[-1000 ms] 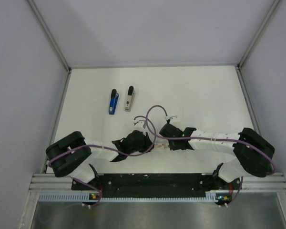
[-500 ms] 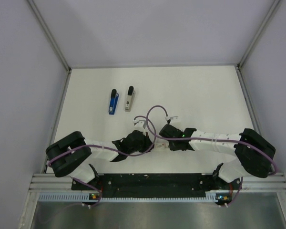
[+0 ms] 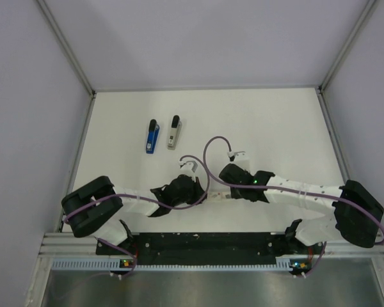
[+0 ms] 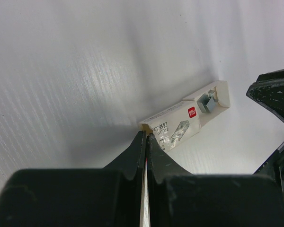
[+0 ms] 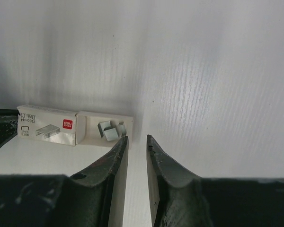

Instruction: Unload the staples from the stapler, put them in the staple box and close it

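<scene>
Your left gripper [image 4: 146,137] is shut, tips touching the box [image 4: 173,127] end; right gripper [image 5: 136,138] is narrowly parted, staples [image 5: 111,131] just at its 10 o'clock.

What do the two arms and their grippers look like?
The left arm and right arm have white links and bulky black joints, with a purple cable along each. The left gripper and right gripper have black tapered fingers.

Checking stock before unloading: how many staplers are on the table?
2. The blue stapler lies far left on the table; the grey stapler lies just right of it, apart. The arms could hide more.
</scene>
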Robot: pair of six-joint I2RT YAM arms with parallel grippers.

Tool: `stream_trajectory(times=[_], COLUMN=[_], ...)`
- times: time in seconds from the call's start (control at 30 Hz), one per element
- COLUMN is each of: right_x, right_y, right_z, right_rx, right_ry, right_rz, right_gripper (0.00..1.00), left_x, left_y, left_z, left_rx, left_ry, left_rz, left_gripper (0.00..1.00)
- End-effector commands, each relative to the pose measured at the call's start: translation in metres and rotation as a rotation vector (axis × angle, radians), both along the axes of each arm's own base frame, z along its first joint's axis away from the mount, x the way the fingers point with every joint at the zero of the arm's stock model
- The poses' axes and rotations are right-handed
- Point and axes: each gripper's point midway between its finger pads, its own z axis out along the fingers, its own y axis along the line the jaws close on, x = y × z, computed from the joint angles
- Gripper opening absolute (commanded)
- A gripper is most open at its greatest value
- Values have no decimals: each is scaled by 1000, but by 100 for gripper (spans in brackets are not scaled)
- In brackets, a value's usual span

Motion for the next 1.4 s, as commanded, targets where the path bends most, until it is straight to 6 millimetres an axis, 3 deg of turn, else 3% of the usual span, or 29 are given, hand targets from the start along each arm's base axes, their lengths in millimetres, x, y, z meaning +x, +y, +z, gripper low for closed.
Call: stream_trajectory(times=[0.0, 0.33, 0.73, 1.37], right_x=[7, 7, 4, 3], right_y=[0, 10, 0, 5], right_z=[2, -10, -18, -25], right_rx=[35, 49, 30, 39], right_ry=[-9, 29, 35, 55], right_rz=[-19, 1, -19, -4], right_gripper=[23, 22, 19, 10], left_x=[8, 9, 9, 11], left_y=[-11, -13, -12, -14], left_z=[13, 14, 12, 15], left_rx=[-39, -40, -42, -48], left_ry=[-29, -32, -30, -36], left_rz=[4, 1, 3, 5], left_gripper=[2, 2, 2, 2])
